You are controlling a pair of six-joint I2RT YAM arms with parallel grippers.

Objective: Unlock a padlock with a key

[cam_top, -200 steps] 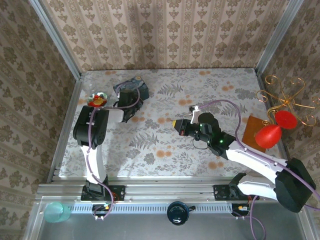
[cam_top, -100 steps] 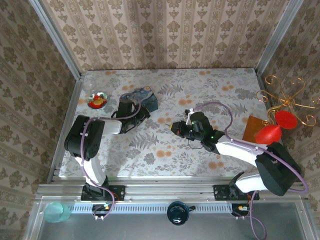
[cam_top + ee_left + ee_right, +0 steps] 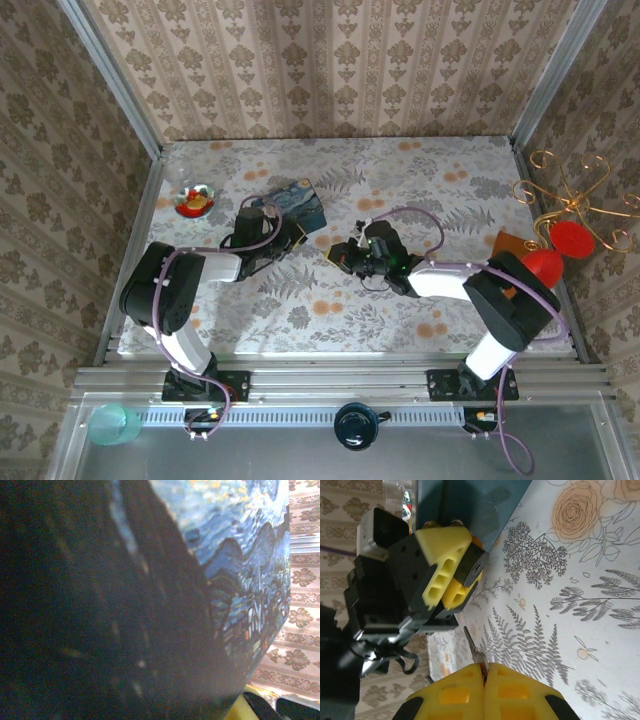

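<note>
My left gripper (image 3: pixel 290 238) is held low over the table just in front of the blue swirl-painted box (image 3: pixel 297 200). In the right wrist view its yellow fingers (image 3: pixel 445 555) are shut on a small dark body with a metal edge, the padlock (image 3: pixel 474 566). My right gripper (image 3: pixel 338 256) faces it from the right, shut on the thin metal key (image 3: pixel 471 645). The key's blade sticks out of my right gripper (image 3: pixel 484 672) toward the padlock, a short gap away. In the left wrist view the box's painted lid, dark and close up, covers most of the picture.
A small red-and-clear trinket (image 3: pixel 195 200) sits at the back left. A gold wire stand (image 3: pixel 570 195), red balloon shapes (image 3: pixel 545 265) and a brown card (image 3: pixel 503 258) crowd the right edge. Patterned walls close in three sides.
Both grippers have come together at mid-table: the left moved right and the blue box slid right with it, while the right moved left with the key.
</note>
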